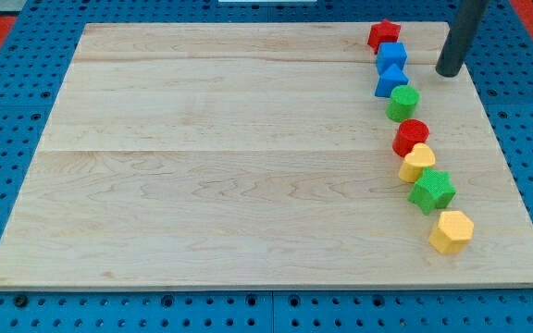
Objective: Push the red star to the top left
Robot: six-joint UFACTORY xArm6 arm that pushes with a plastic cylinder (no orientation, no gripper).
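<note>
The red star [383, 34] lies near the board's top right edge, at the head of a curved line of blocks. My tip [449, 71] rests on the board to the right of the star and a little lower, apart from it, level with the blue blocks. Just below the star sit a blue cube [391, 55] and a blue triangular block [391, 80], touching in a chain.
The line goes on downward: a green round block [402, 102], a red round block [411, 136], a yellow heart-like block [417, 163], a green star [431, 191] and a yellow hexagon [452, 230]. The wooden board [202, 166] lies on a blue pegboard.
</note>
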